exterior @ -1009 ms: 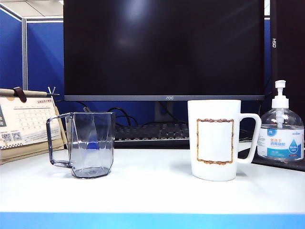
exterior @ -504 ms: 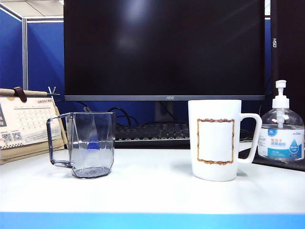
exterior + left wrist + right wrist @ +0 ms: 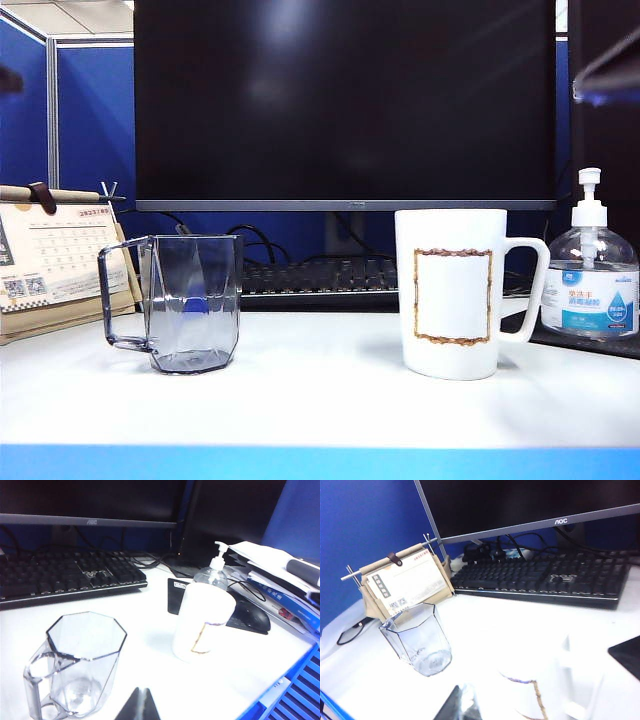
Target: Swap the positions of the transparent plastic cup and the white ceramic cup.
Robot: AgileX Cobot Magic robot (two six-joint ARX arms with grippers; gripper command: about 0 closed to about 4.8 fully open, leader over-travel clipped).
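White desk (image 3: 320,400) carries both cups apart: transparent plastic cup (image 3: 186,303) left, white ceramic cup (image 3: 451,292) right. My left pincer (image 3: 138,705) and right pincer (image 3: 462,702) hang closed, empty, above.

Bright even overhead light, soft shadows, washed-out wrist views.

Exterior camera: low, near tabletop (image 3: 320,400) level, close, facing the monitor (image 3: 345,100) head-on. Both wrist cameras look obliquely down from above, beyond their closed jaws. All three share the transparent plastic cup (image 3: 180,303), white ceramic cup (image 3: 452,293) and keyboard (image 3: 65,577).
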